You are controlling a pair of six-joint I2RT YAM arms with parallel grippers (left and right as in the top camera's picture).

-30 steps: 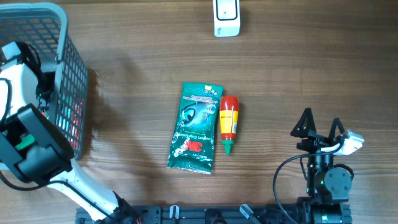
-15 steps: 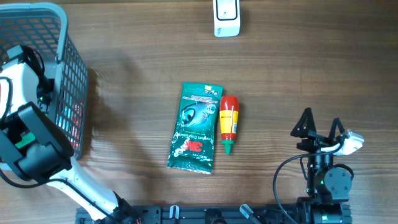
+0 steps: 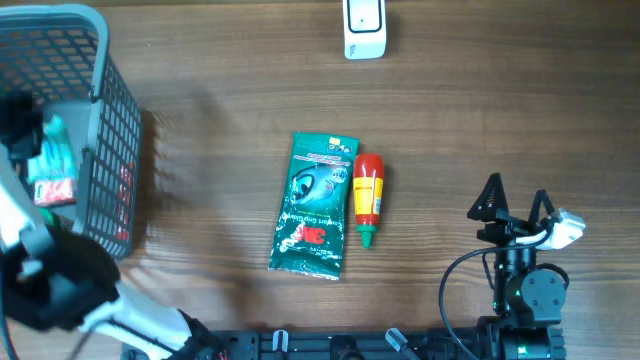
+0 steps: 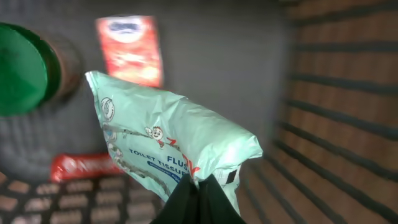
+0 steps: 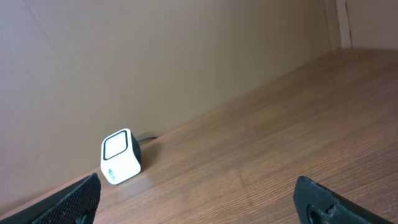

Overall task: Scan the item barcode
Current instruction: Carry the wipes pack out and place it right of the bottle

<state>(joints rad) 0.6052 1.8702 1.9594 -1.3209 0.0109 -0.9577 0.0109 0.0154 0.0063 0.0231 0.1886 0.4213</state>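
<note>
1. Tissue pack (image 4: pixel 168 146): mint-green film wrapper printed "TOILET TISSUE". It hangs inside the basket (image 3: pixel 100 45) at the table's far left, lifted clear of the goods on the basket floor. No barcode shows on the visible face.
2. Handling, by judgement: light, soft and compressible. The film looks smooth and likely slippery, so a pinch on a thin edge may let the pack swing or slide. A hold across the sealed end or a folded corner should be firmest and leave the broad faces free for reading.
3. Left gripper (image 4: pixel 199 194): fingers pressed together, pinching the lower edge of the tissue pack.
4. Other basket contents, blurred:
   - a green lid (image 4: pixel 22 68);
   - a red packet (image 4: pixel 127 50);
   - a red bar (image 4: pixel 81 165) on the floor.
5. Scanner (image 3: pixel 364 28): a small white unit with a dark window at the far edge of the table (image 3: pixel 480 110), well apart from the basket.
6. Mid-table: a green pouch (image 3: pixel 315 205), with a red bottle (image 3: pixel 367 197) touching its right side.
7. Right gripper (image 3: pixel 515 195): jaws spread wide, holding nothing, parked at near right and facing the scanner.
</note>
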